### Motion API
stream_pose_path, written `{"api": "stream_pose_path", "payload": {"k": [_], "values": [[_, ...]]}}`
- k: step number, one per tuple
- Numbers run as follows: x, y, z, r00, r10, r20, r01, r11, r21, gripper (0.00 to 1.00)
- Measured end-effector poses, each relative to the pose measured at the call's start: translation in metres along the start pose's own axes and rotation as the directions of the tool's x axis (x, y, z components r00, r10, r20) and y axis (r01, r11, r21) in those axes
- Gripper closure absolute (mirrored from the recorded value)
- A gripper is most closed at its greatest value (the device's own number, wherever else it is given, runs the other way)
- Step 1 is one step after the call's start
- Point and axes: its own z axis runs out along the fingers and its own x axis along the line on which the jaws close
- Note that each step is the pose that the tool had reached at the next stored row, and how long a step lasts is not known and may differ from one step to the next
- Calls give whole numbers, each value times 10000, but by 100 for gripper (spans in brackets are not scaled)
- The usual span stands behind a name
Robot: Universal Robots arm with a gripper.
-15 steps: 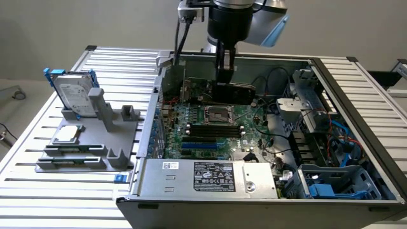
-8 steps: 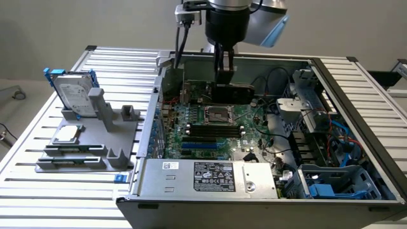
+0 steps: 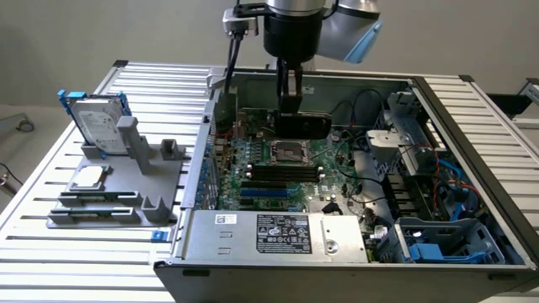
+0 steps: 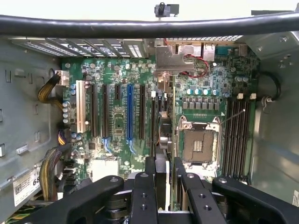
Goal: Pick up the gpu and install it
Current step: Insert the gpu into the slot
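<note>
The gpu hangs upright inside the open computer case, just above the motherboard and in front of the CPU socket. My gripper reaches down from above and is shut on the card's top edge. In the wrist view the gpu is seen edge-on, its black cover and thin green board running between my two fingers. Its silver end bracket is close to the case's rear slot openings. The gripper holds the card over the slots between the blue slot and the CPU socket.
A grey parts holder beside the case on the exterior view's left carries a hard drive in a blue frame and a small silver chip. The power supply fills the case's front; cables and a drive cage crowd its right.
</note>
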Motion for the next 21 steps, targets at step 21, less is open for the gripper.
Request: {"api": "stream_pose_path", "payload": {"k": [21], "values": [[235,118,82,10000,-94,-27,94,10000,3,74]]}}
